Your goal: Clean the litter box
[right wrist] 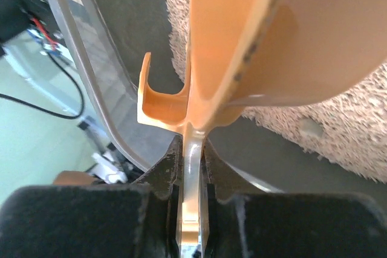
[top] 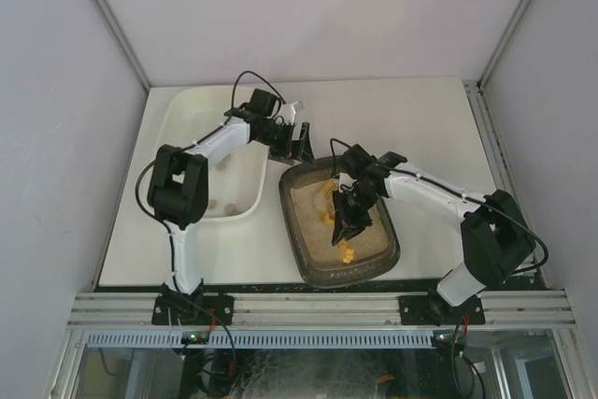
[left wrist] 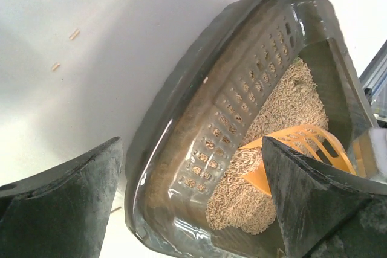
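The litter box is a dark grey tray of beige litter at the table's middle. My right gripper hangs over the litter, shut on the handle of an orange slotted scoop. In the right wrist view the pads clamp the thin handle and the scoop's bowl sits just above the litter. My left gripper stands open at the box's far left corner. In the left wrist view its fingers straddle the box's perforated wall without touching it, and the scoop shows beyond.
A larger cream-white tub stands left of the litter box, with small dark bits on its floor. A few stray litter pellets lie on the white table. The metal frame rail runs along the near edge.
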{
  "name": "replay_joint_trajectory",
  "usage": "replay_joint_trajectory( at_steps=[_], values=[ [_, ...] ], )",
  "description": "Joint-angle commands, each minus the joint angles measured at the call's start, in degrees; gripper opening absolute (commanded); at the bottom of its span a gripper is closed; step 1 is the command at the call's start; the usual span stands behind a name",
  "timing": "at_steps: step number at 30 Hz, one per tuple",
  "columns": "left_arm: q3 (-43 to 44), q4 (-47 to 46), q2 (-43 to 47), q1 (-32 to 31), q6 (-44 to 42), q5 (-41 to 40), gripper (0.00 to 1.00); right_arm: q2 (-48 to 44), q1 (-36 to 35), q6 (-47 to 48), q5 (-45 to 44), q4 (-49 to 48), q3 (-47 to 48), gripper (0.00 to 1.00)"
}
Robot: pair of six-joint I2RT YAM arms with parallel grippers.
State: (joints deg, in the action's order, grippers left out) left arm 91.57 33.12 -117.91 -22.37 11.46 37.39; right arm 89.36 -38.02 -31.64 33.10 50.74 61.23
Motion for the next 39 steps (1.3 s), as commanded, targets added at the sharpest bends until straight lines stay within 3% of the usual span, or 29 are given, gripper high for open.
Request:
replay_joint_trajectory(
  at_steps=[1, 6, 10, 22, 30, 34, 38, 39],
  values=[
    [4.39, 2.80, 6.17, -0.04, -4.08, -3.48, 1.00, -0.43, -2.65, 9.36, -10.26, 13.20, 6.19, 0.00],
    [5.30, 5.36, 7.74, -0.04, -5.48, -5.23, 1.00, 0.99, -6.33, 12.16, -18.11, 15.53, 7.96, 0.00],
    [5.06, 6.23, 8.76, 0.00, -6.19, -6.19, 1.00, 2.10, -8.48, 11.67, -20.92, 11.92, 6.51, 0.00],
    [5.13, 7.29, 9.38, -0.07, -7.14, -7.00, 1.00, 4.95, -5.76, 10.51, -20.59, 1.14, 4.80, 0.00],
    [5.84, 7.91, 9.14, -0.13, -7.16, -6.65, 1.00, 6.82, -4.83, 10.03, -19.97, 1.53, 5.48, 0.03],
    [6.63, 8.38, 10.12, -0.13, -7.25, -6.98, 1.00, 3.50, -5.71, 9.06, -23.48, 3.89, 5.50, 0.43],
    [9.00, 10.06, 10.97, -0.07, -7.53, -7.15, 1.00, 0.06, -5.91, 8.31, -26.80, 6.32, 7.03, 0.98],
    [9.85, 10.73, 11.17, -0.12, -7.65, -7.15, 1.00, -0.74, -6.11, 8.20, -27.91, 7.02, 7.89, 1.00]
  ],
)
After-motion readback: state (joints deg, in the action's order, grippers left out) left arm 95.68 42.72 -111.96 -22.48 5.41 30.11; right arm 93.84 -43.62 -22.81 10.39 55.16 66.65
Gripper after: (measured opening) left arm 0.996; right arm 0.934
